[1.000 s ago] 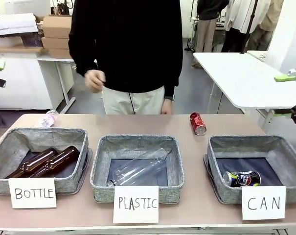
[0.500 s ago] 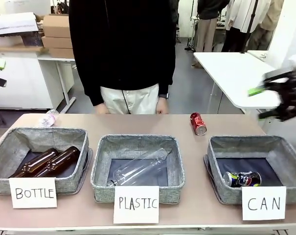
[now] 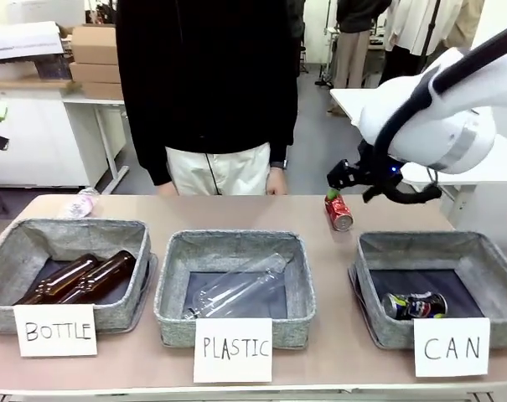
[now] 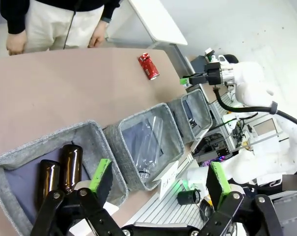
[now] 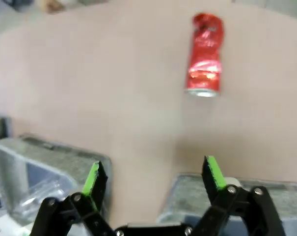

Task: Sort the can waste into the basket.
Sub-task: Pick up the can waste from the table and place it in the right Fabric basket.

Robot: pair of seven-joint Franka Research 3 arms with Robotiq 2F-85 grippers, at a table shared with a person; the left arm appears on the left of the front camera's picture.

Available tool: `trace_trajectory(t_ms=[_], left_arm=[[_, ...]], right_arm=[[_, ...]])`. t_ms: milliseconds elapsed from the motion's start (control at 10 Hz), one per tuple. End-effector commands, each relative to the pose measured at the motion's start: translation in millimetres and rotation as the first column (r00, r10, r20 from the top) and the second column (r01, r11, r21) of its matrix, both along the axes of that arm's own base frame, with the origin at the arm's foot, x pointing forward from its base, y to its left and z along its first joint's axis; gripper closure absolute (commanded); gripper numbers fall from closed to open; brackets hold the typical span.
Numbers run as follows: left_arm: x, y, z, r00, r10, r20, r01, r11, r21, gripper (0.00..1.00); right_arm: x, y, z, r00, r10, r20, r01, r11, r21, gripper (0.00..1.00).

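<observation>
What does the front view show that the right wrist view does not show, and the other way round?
Front view alone: the blue and silver can lying in the CAN basket, the hand-lettered signs, the brown bottles and the person. Right wrist view alone: the right gripper from behind, fingers apart and empty. Both: the red can lying on the table, outside any basket.

Three grey fabric baskets on the tan table (image 3: 152, 209): one signed "BOTTLE" (image 3: 35, 243), at the left, with two brown glass bottles (image 3: 77, 279) lying side by side on its dark bottom; one signed "PLASTIC" (image 3: 236, 247), in the middle, with a clear plastic bottle (image 3: 236, 289) lying slantwise inside; one signed "CAN", at the right. Another clear plastic bottle with a pink label (image 3: 81, 203) lying on the table behind the left basket. Cardboard boxes (image 3: 95, 59) stacked on a white counter far left. White table (image 3: 404, 134) behind, right.
</observation>
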State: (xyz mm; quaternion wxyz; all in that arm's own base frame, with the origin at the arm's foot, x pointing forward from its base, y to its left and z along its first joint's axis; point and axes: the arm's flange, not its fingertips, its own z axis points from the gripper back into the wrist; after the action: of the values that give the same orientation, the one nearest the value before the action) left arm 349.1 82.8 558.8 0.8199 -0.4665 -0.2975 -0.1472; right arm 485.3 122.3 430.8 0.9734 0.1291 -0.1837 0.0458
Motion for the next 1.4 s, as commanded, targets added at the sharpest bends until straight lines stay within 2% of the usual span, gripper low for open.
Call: trace_trajectory(t_ms=[0, 200, 300, 500, 800, 1100, 1300], left_arm=[[-2, 0, 3, 1.000, -0.006, -0.005, 0.006, 1.000, 0.001, 0.00], [-2, 0, 3, 1.000, -0.006, -0.005, 0.006, 1.000, 0.001, 0.00], [-2, 0, 3, 1.000, -0.006, -0.005, 0.006, 1.000, 0.001, 0.00], [-2, 0, 3, 1.000, -0.006, -0.005, 0.006, 1.000, 0.001, 0.00], [-2, 0, 3, 1.000, -0.006, -0.005, 0.006, 1.000, 0.001, 0.00], [-2, 0, 3, 1.000, -0.006, -0.005, 0.006, 1.000, 0.001, 0.00], [-2, 0, 3, 1.000, -0.006, -0.005, 0.006, 1.000, 0.001, 0.00]], right_arm=[[-7, 4, 5, 1.000, 0.027, 0.003, -0.027, 0.999, 0.046, 0.00], [0, -5, 2, 1.000, -0.003, 0.001, 0.003, 1.000, -0.002, 0.00], [23, 0, -6, 0.987, 0.114, 0.109, -0.100, 0.987, -0.125, 0.00], [89, 8, -26, 0.992, 0.117, 0.043, -0.106, 0.972, -0.210, 0.00], [147, 22, -73, 0.991, 0.097, -0.091, -0.118, 0.958, -0.262, 0.00], [165, 28, -110, 0.980, 0.048, -0.195, -0.101, 0.956, -0.277, 0.00], [168, 28, -118, 0.978, 0.017, -0.209, -0.082, 0.948, -0.308, 0.00]])
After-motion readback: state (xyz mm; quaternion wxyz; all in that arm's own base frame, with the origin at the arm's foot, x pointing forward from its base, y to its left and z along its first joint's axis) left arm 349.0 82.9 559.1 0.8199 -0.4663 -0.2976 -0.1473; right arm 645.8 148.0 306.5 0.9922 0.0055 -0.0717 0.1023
